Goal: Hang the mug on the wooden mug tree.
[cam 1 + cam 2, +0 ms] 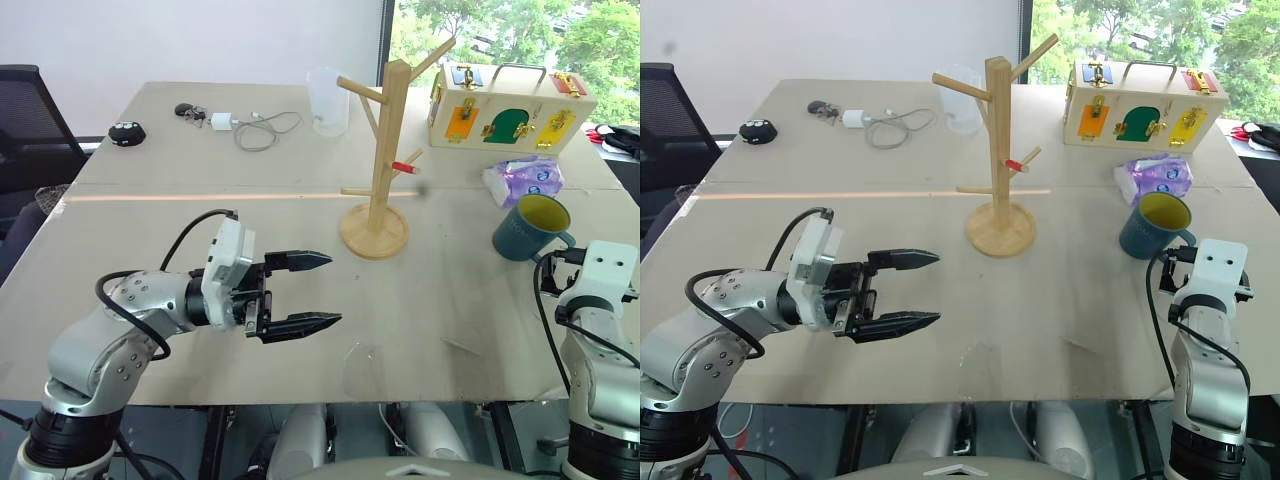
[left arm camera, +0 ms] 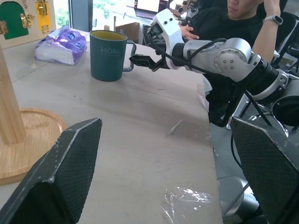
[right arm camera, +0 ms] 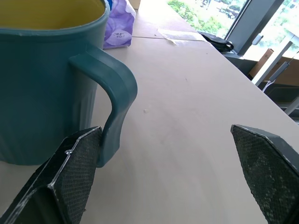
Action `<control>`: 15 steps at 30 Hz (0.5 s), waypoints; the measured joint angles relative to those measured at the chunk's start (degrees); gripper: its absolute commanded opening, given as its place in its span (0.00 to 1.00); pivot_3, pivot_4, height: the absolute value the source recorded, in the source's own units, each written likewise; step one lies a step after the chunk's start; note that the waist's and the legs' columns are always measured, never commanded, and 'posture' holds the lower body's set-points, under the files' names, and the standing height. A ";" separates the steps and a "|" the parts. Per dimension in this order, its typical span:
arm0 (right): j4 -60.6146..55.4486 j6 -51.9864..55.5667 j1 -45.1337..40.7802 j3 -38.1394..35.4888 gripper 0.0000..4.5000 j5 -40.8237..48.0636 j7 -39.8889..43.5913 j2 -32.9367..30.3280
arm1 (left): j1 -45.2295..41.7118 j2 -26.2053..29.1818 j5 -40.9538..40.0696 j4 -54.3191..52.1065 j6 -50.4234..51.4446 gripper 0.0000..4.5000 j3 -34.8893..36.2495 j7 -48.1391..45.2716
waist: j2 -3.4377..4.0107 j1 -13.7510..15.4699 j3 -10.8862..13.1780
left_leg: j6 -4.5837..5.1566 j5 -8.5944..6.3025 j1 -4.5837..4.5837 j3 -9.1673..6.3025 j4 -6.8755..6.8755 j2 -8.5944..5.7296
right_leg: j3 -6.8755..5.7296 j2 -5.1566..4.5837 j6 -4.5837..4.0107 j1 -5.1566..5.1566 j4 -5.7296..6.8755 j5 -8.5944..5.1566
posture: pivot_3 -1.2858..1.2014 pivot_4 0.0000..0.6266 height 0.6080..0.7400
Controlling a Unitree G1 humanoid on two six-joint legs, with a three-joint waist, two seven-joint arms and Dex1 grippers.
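Mug (image 1: 528, 229) stands upright on the table (image 1: 200, 300), right of the wooden mug tree (image 1: 385, 150), handle facing the right gripper (image 3: 163, 172), whose wide-open, empty jaws line up beside it for a grasp; the left gripper (image 1: 305, 292) hovers open, empty.

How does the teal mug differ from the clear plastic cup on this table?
The mug is opaque teal with a yellow-green inside; the clear cup is translucent. The mug has a loop handle; the cup shows none. The mug stands right of the mug tree; the cup stands behind it. Both stand upright.
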 measured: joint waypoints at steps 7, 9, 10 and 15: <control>1.67 0.01 -0.96 0.04 0.99 0.53 0.96 0.13 | 0.58 0.01 0.02 -0.36 -0.12 1.00 0.11 0.63 | 0.00 -0.02 0.00 | 0.01 -0.01 0.00 0.01 0.00 0.00 | 0.02 0.00 0.00 0.00 0.00 0.00 | 0.52 0.24 1.00; 2.31 0.01 -1.63 0.05 0.99 0.64 0.97 0.27 | 0.58 0.03 -0.12 -1.10 -0.04 1.00 0.17 1.23 | 0.00 -0.03 0.00 | 0.01 -0.01 0.00 0.02 0.00 0.00 | 0.03 0.00 0.00 0.00 0.00 0.00 | 0.52 0.24 1.00; 2.44 0.00 -1.89 0.07 0.99 0.67 0.97 0.35 | 0.58 0.08 -0.26 -1.41 0.05 1.00 0.20 1.44 | 0.01 -0.02 0.00 | 0.01 -0.01 0.00 0.01 0.00 0.00 | 0.03 0.00 0.00 0.00 0.00 0.00 | 0.52 0.24 1.00; 4.38 -0.36 -2.67 0.07 0.87 0.74 0.96 0.40 | 0.58 0.41 -0.80 -1.91 0.56 1.00 0.77 2.46 | 0.01 -0.02 0.00 | 0.01 -0.01 0.00 0.00 0.00 0.00 | 0.02 0.00 0.00 0.00 0.00 0.00 | 0.52 0.24 1.00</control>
